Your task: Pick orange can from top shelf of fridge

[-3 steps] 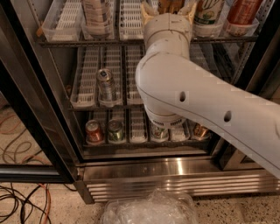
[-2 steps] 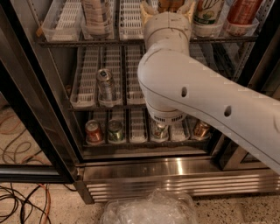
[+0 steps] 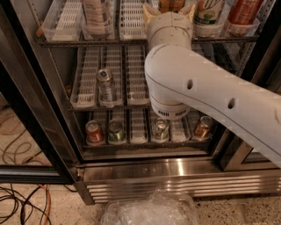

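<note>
The orange can (image 3: 171,4) stands on the top shelf (image 3: 131,42) of the fridge (image 3: 175,175). Only its lower part shows at the picture's top edge. My gripper (image 3: 169,10) is up at that shelf, right at the can, at the end of my white arm (image 3: 206,92). The arm rises across the middle of the fridge opening. Its wrist (image 3: 169,28) hides the foot of the can and the lane tray under it.
On the top shelf stand a clear bottle (image 3: 97,15), a white-green can (image 3: 209,13) and a redder can (image 3: 243,12). A silver can (image 3: 105,83) is on the middle rack. The lowest rack holds red (image 3: 94,132), green (image 3: 116,131), silver (image 3: 160,128) and copper (image 3: 203,126) cans. The open black door frame (image 3: 30,110) and floor cables (image 3: 22,197) are left.
My arm's elbow has shifted slightly to the right. The gripper stays at the orange can on the top shelf.
</note>
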Motion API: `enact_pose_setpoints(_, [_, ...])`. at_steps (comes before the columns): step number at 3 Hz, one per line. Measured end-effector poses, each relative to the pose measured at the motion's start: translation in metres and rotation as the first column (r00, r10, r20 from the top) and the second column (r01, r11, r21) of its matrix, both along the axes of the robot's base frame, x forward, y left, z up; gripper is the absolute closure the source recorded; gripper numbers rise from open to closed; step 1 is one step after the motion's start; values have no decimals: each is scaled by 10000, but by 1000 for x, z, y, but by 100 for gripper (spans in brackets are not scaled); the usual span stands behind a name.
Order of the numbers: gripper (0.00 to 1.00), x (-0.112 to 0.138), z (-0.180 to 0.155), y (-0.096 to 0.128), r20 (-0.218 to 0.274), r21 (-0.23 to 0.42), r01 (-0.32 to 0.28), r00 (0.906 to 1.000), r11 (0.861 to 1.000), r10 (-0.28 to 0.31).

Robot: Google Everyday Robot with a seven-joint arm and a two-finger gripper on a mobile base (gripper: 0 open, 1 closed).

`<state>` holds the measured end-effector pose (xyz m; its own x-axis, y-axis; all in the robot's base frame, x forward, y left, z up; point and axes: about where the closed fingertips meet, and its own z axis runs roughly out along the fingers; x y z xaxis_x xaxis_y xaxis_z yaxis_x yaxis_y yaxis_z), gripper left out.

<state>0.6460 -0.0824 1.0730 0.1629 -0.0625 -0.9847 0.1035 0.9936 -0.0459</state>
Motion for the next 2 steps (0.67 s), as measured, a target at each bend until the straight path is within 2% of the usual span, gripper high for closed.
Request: enact_pose_setpoints(2, [29, 33, -4, -14, -290, 78, 135, 9995, 9999, -132])
